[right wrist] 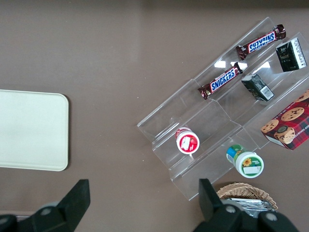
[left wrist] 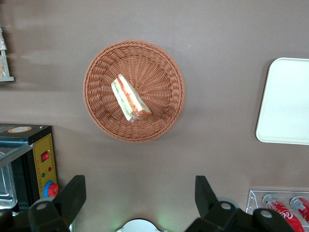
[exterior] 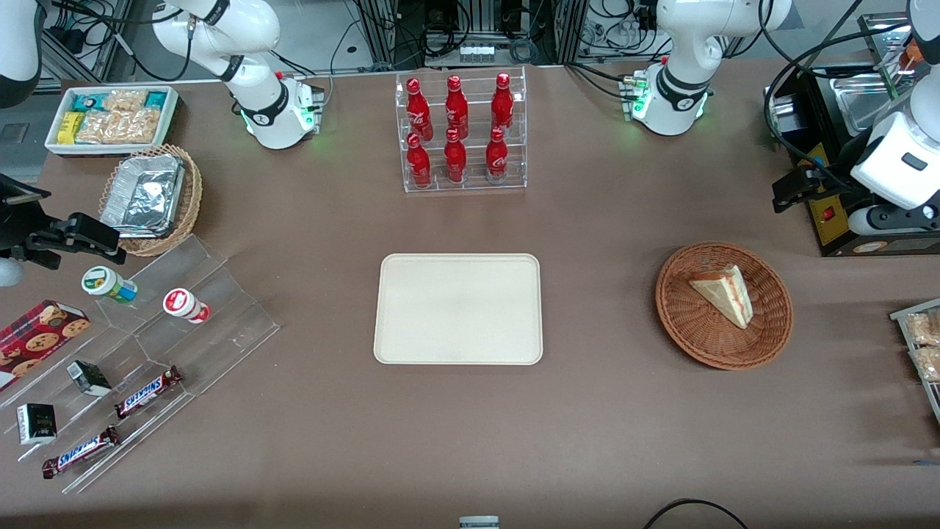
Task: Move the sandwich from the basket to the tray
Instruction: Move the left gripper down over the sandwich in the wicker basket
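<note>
The sandwich (exterior: 723, 294), a pale bread wedge with red and green filling, lies in the round reddish-brown wicker basket (exterior: 679, 323) toward the working arm's end of the table. The cream tray (exterior: 459, 308) lies flat at the table's middle with nothing on it. My left gripper (exterior: 786, 192) hangs high above the table, farther from the front camera than the basket, open and holding nothing. The left wrist view shows its fingers (left wrist: 72, 193) spread wide, with the sandwich (left wrist: 130, 99), the basket (left wrist: 99, 72) and a part of the tray (left wrist: 287, 101) below.
A clear rack of red cola bottles (exterior: 459, 132) stands farther back than the tray. A black appliance (exterior: 844, 154) stands near the gripper. A tray of packaged snacks (exterior: 922, 345) lies beside the basket at the table's edge. An acrylic stand with candy bars (exterior: 139, 353) stands toward the parked arm's end.
</note>
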You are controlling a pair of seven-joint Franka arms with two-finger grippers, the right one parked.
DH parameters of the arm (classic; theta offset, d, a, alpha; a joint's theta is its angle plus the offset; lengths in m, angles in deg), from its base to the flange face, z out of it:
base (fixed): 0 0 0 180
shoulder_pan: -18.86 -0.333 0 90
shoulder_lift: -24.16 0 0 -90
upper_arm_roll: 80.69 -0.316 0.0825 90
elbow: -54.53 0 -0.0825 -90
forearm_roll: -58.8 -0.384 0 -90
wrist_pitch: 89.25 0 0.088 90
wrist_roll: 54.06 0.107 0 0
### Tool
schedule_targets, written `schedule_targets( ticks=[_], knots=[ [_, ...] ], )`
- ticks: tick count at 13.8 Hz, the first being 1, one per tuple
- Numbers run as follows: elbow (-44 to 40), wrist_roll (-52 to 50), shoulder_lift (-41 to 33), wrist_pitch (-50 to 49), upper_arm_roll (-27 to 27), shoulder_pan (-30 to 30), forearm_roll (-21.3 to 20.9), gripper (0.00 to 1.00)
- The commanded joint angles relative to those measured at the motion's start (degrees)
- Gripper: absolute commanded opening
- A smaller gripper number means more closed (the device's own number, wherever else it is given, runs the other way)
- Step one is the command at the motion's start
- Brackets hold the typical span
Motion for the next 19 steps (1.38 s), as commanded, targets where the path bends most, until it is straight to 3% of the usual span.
schedule_targets(
  ticks=[1,7,13,19],
  knots=[
    [-1.56,1.09,0.40,-0.47,-0.11,-0.18,-0.67,1.00],
    [-1.39,0.48,2.15,2.42,-0.20,-0.26,-0.76,1.00],
    [0.28,-5.85,9.79,6.28,-1.16,-0.53,-0.94,1.00],
    [16.09,-6.47,8.74,24.46,-5.38,-0.62,-0.76,1.00]
  ],
)
